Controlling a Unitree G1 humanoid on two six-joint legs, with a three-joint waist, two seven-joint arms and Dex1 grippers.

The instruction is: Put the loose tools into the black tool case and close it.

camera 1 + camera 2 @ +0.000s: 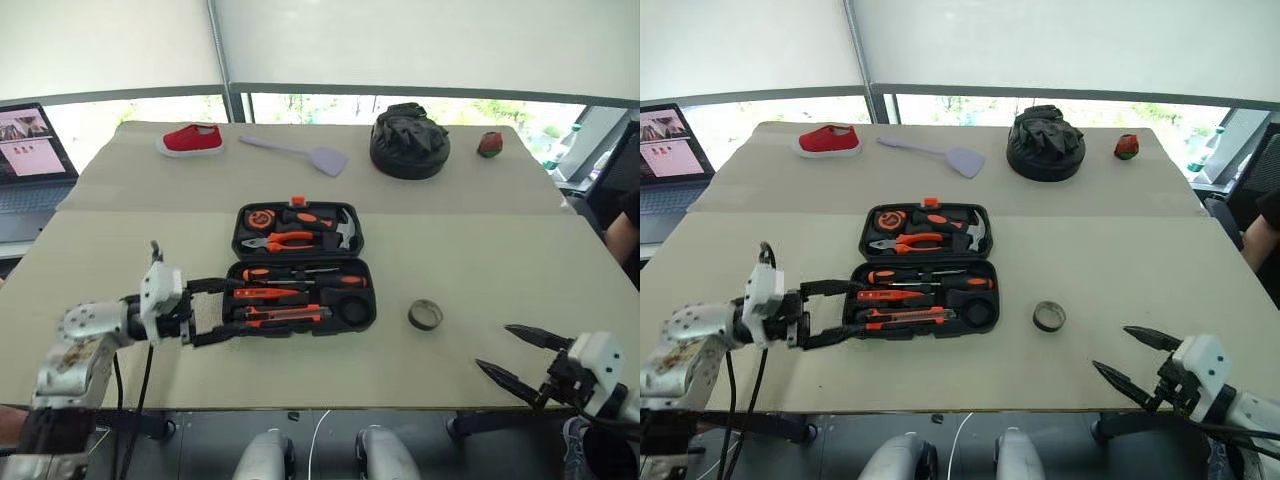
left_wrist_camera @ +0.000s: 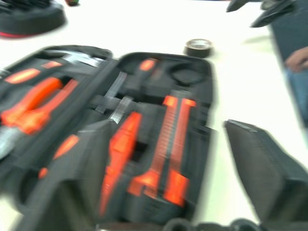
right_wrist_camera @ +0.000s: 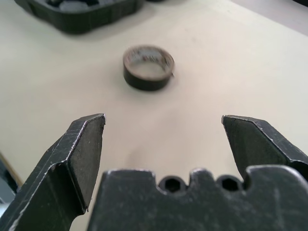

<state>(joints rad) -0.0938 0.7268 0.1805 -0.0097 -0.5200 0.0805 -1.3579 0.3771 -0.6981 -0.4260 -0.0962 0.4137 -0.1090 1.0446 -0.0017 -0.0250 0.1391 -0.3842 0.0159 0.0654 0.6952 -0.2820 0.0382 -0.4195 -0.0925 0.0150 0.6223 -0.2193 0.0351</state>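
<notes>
The black tool case lies open in the middle of the table, lid half on the far side. Orange and black screwdrivers and a flat utility knife rest in the near half's slots. Pliers, a hammer and a tape measure sit in the far half. My left gripper is open at the left end of the near half, its fingertips over that edge and nothing between them. The left wrist view looks along the knife. My right gripper is open and empty near the table's front right edge.
A small black ring lies right of the case, ahead of the right gripper. Along the far edge are a red shoe, a lilac spatula, a black fabric lump and a small red object. A laptop stands far left.
</notes>
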